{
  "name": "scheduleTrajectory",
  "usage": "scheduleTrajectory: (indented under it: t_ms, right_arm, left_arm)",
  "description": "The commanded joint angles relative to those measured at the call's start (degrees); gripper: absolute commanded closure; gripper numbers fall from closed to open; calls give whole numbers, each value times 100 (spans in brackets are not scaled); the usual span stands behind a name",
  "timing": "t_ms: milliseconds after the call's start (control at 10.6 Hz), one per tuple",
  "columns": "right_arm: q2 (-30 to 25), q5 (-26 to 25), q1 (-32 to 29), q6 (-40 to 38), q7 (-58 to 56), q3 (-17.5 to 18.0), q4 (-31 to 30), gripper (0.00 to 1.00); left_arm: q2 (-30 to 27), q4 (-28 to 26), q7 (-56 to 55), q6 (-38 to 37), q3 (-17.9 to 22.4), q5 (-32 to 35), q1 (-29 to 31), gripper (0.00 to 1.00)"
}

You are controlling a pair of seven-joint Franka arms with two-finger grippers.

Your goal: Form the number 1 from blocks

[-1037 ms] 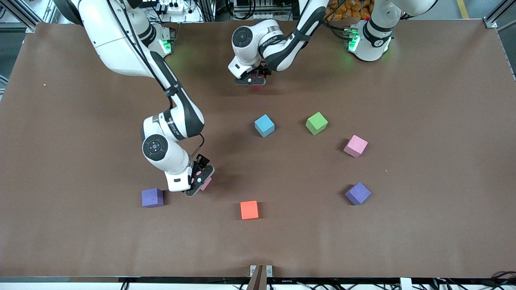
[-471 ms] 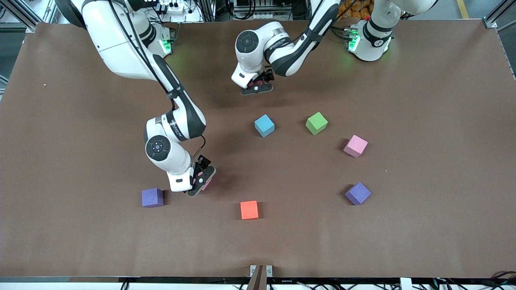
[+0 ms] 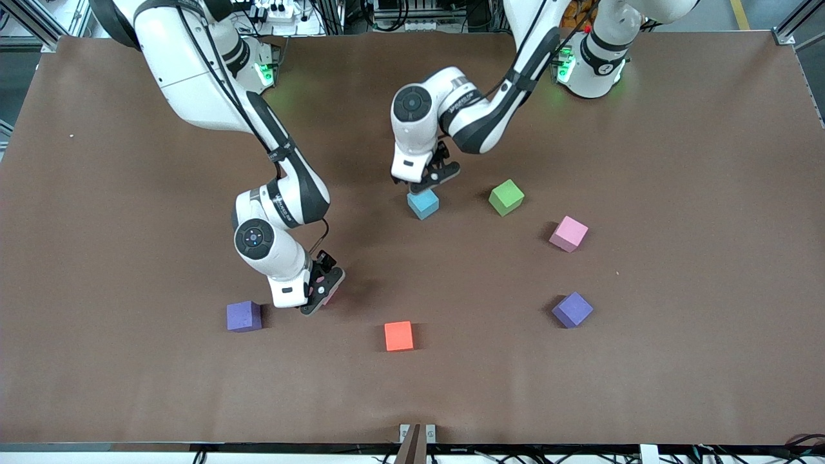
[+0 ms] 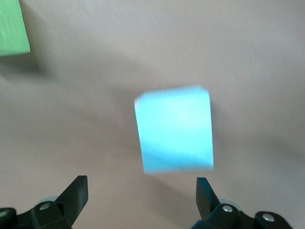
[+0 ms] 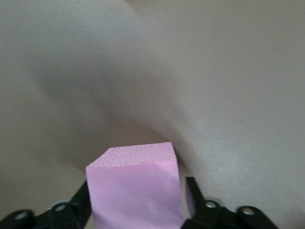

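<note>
1. The left gripper (image 3: 430, 182) has swung from near the robots' bases to just over the blue block (image 3: 423, 201); its jaws stand wide apart and empty, the block between them in the wrist view.
2. The right gripper (image 3: 320, 291) stays low over the surface between a purple block (image 3: 243, 316) and the orange block (image 3: 398, 336); its jaws are starting to close around a pink block (image 5: 136, 188).
3. Judgement: two pickups under way; no "1" is formed yet.
4. Green (image 3: 506, 196), another pink (image 3: 568, 232) and another purple (image 3: 572, 309) lie scattered toward the left arm's end.
</note>
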Motion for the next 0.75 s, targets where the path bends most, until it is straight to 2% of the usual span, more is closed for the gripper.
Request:
scheduleTrajectory:
  t_ms: [0,189,660]
  right_arm:
    - [-223,104,-75,-97,65,-15,-148,70]
    - [-504,95,-154,-63,494,-15,-482,72]
    - [-1224,95,-207,-97,1433,-15,-1079,71]
  left_arm:
    - [444,492,-501,-64,157,175,-42,0]
    - [480,624,-608,7,271,149,-24,0]
    - [313,704,-872,7,272,175,-7,0]
